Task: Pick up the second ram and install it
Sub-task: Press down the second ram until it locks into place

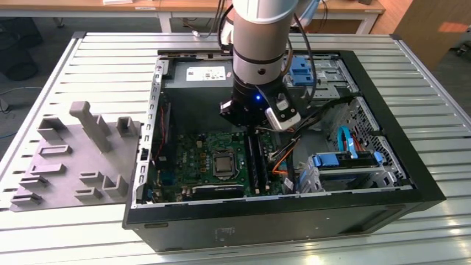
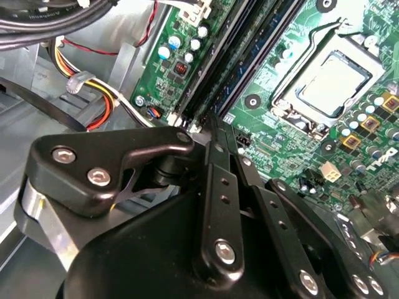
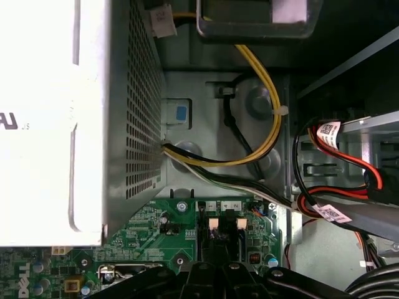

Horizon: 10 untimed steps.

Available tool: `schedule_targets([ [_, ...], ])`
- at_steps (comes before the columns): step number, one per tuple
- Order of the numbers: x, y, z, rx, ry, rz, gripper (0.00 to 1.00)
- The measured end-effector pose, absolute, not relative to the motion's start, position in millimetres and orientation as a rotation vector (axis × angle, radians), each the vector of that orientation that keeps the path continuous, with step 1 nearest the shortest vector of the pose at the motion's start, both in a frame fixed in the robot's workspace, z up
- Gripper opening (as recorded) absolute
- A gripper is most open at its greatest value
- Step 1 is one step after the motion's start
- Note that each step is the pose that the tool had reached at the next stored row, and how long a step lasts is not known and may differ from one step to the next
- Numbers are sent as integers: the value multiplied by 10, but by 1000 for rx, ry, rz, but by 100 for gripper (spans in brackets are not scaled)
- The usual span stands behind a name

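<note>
Sitting low over the board [image 2: 283, 146], the gripper [image 2: 211, 128] has its fingers squeezed together with nothing between them. Its tips are at one end of the ram [image 1: 263, 164], which lies in a slot. A crooked push could leave one end unclicked or bend the board.

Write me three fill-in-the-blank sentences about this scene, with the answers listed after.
1. The gripper is down inside the open computer ____.
2. The grey tray lies outside the case, on the exterior view's ____.
3. The gripper is over the green ____, beside the processor socket.

Missing words: case; left; motherboard
</note>
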<state>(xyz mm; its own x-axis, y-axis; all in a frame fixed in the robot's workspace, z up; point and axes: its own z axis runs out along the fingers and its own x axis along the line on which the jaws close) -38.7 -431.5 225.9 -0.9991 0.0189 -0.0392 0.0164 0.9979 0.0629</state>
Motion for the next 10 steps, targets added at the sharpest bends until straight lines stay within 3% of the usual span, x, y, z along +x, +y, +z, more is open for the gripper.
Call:
schedule_targets([
  [10, -386, -4476, 2259, 27, 3100, 97, 11],
])
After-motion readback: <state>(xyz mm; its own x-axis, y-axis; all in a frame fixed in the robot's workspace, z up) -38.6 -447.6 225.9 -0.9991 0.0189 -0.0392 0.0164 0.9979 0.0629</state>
